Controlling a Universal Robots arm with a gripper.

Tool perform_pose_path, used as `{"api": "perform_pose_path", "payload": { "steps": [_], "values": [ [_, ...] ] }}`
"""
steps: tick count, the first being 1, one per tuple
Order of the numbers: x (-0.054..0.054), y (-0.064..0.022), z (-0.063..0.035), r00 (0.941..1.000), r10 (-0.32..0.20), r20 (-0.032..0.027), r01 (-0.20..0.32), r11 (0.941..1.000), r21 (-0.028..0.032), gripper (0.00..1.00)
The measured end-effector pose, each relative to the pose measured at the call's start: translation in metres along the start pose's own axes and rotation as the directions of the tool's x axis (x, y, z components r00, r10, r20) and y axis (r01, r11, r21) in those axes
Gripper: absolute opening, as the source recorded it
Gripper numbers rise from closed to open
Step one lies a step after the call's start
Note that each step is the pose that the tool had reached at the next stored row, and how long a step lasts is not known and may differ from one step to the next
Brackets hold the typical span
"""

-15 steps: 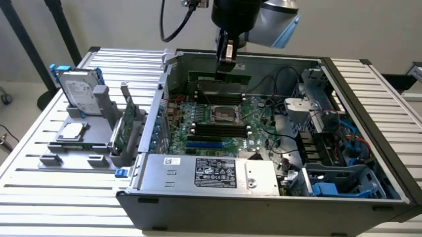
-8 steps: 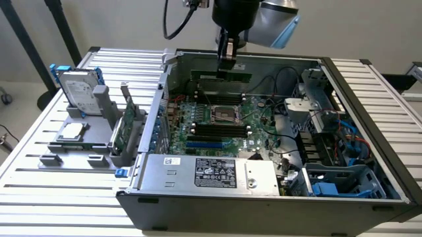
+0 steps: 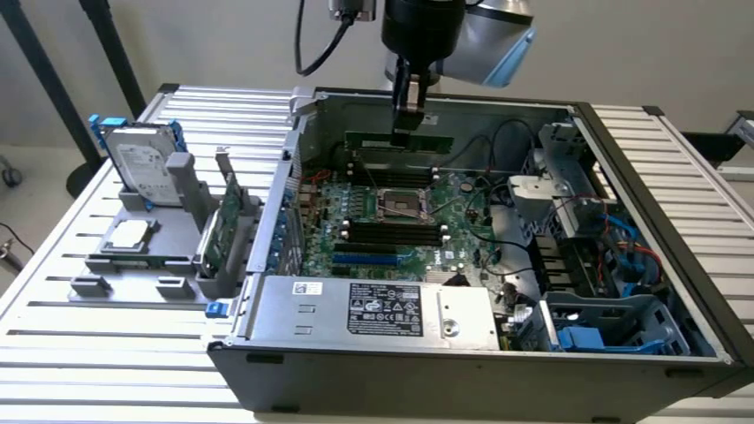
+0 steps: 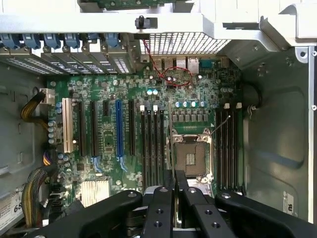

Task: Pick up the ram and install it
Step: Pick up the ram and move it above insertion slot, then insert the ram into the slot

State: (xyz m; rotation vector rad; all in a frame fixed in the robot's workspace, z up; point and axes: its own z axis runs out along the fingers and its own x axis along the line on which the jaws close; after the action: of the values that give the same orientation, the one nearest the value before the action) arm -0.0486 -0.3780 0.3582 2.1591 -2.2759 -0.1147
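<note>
Right up front, the open computer case lies on its side, so the motherboard faces up with its black memory slots bare. Above the board hangs the gripper, fingers pinched tight on the ram. It grips the green stick mid-length by its top edge, level and apparently in line with the slots, likely so both ends would seat evenly.

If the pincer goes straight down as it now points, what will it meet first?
Likely the black memory slots on the green motherboard; the thin green ram stick in the pincer would touch first.
</note>
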Motion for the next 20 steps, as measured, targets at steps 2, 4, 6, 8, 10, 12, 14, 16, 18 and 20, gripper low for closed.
{"api": "perform_pose_path", "payload": {
  "steps": [2, 4, 6, 8, 10, 12, 14, 16, 18, 20],
  "values": [
    [0.0000, -0.0016, 0.0015, 1.0000, 0.003, -0.0073, -0.003, 1.0000, 0.0032, 0.14],
    [0.0000, -0.0028, 0.0033, 0.9999, 0.006, -0.0127, -0.006, 1.0000, 0.0060, 0.14],
    [0.0000, -0.0030, 0.0040, 0.9999, 0.009, -0.0129, -0.009, 0.9999, 0.0061, 0.14],
    [0.0001, -0.0031, 0.0040, 0.9999, 0.009, -0.0130, -0.009, 0.9999, 0.0060, 0.14],
    [0.0001, -0.0031, 0.0041, 0.9999, 0.009, -0.0129, -0.009, 0.9999, 0.0059, 0.14],
    [0.0000, -0.0031, 0.0041, 0.9999, 0.009, -0.0127, -0.009, 0.9999, 0.0060, 0.14],
    [0.0001, -0.0031, 0.0041, 0.9999, 0.009, -0.0127, -0.009, 0.9999, 0.0060, 0.14],
    [0.0001, -0.0031, 0.0041, 0.9999, 0.009, -0.0128, -0.009, 0.9999, 0.0059, 0.14],
    [0.0000, -0.0031, 0.0041, 0.9999, 0.009, -0.0127, -0.009, 0.9999, 0.0060, 0.14],
    [0.0001, -0.0031, 0.0041, 0.9999, 0.009, -0.0128, -0.009, 0.9999, 0.0060, 0.14]
  ]
}}
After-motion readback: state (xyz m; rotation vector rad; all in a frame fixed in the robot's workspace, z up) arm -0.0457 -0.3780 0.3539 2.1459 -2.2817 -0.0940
